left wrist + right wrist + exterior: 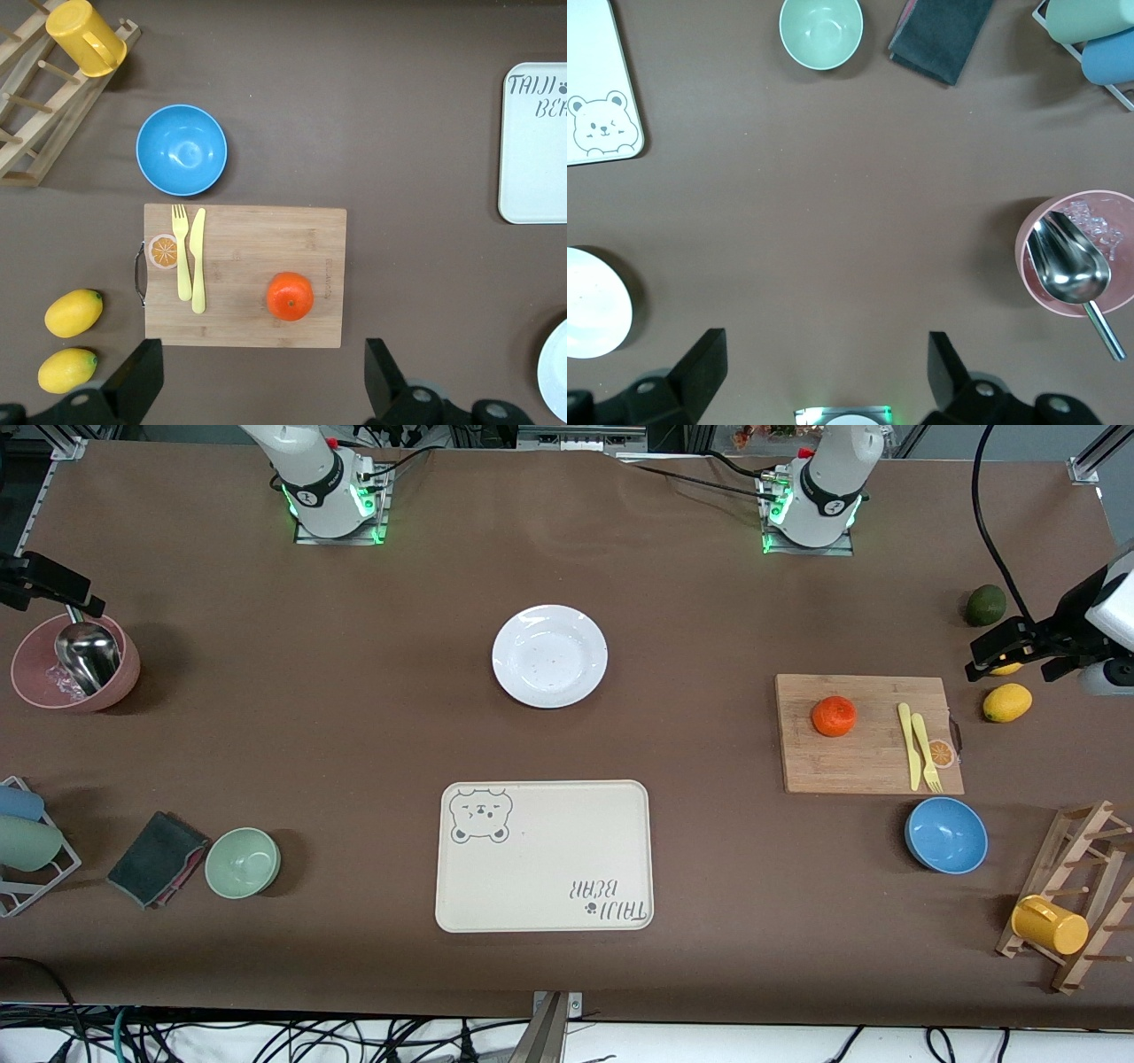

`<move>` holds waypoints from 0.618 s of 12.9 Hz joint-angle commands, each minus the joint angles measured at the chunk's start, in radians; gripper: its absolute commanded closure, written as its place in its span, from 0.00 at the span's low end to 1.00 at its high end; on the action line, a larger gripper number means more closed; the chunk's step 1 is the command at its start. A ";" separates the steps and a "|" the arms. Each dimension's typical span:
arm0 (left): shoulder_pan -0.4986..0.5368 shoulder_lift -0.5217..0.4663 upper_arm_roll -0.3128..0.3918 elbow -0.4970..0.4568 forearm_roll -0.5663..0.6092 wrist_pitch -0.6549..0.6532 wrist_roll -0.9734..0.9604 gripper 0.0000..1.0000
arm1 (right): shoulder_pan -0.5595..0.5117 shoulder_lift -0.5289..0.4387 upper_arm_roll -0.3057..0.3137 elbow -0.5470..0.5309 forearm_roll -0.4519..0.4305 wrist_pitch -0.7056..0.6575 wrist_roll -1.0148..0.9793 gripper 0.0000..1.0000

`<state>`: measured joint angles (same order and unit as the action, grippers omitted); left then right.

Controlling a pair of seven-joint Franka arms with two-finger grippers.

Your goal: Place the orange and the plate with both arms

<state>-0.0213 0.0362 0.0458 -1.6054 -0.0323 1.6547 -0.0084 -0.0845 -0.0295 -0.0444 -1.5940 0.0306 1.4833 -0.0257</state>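
Note:
The orange (834, 716) sits on a wooden cutting board (864, 766) toward the left arm's end of the table; it also shows in the left wrist view (290, 296). The white plate (549, 655) lies empty at the table's middle, its edge showing in the right wrist view (589, 305) and in the left wrist view (556, 376). My left gripper (1014, 657) (261, 390) is open and empty, high up over the table behind the cutting board. My right gripper (44, 584) (827, 376) is open and empty, high up over the table between the plate and the pink bowl.
A yellow knife and fork (917, 746) lie on the board. Nearby are a blue bowl (946, 834), lemons (1007, 702), an avocado (985, 605) and a mug rack (1063, 903). The bear-print tray (545, 856) lies nearer the camera than the plate. A pink bowl (75, 662), green bowl (243, 862) and cloth (158, 858) are at the right arm's end.

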 commanded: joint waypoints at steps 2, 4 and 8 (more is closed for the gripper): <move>0.004 0.004 -0.001 0.001 -0.031 -0.007 0.028 0.00 | 0.002 -0.006 0.003 0.016 -0.011 -0.037 -0.006 0.00; 0.004 0.005 -0.003 0.001 -0.031 -0.007 0.028 0.00 | 0.002 -0.006 0.001 0.014 -0.012 -0.037 -0.006 0.00; 0.009 0.004 -0.001 0.002 -0.031 -0.026 0.030 0.00 | 0.002 -0.010 0.001 0.006 -0.012 -0.032 -0.006 0.00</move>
<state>-0.0217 0.0457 0.0443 -1.6054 -0.0324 1.6456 -0.0079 -0.0840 -0.0295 -0.0428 -1.5940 0.0300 1.4668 -0.0257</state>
